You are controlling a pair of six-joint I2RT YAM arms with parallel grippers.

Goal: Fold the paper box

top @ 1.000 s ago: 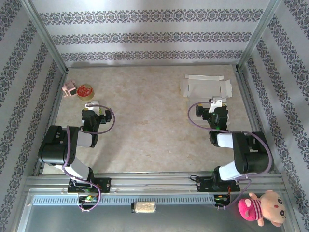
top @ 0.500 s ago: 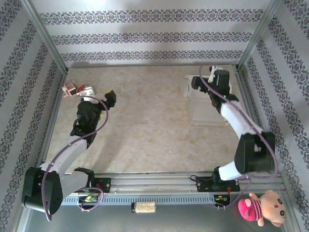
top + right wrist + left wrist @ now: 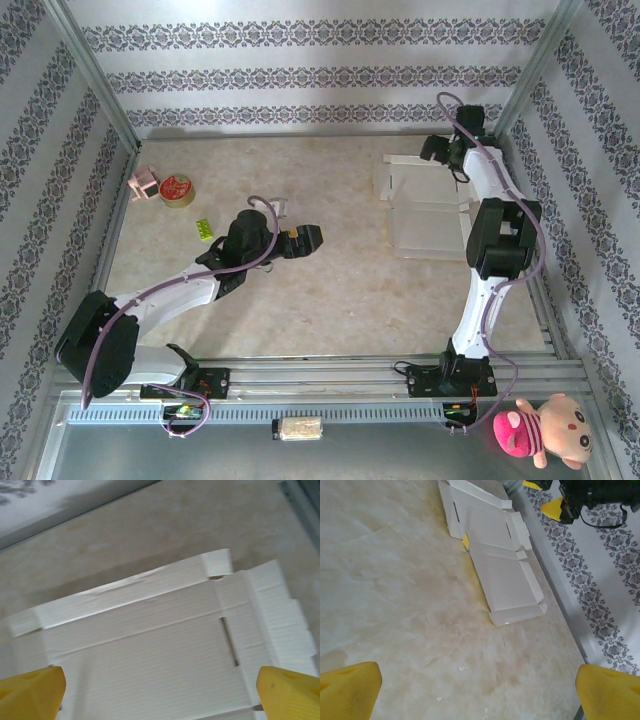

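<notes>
My left end effector hangs mid-counter, fingers spread wide. My right end effector, equally spread, hovers above the paper box, which lies flat at the far right of the counter. Overhead it looks all white, while my left wrist view catches a yellow edge beneath it.

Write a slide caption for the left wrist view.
Left gripper, jaws open, faces the unfolded paper box lying white side up on the beige table beside the patterned wall.
</notes>
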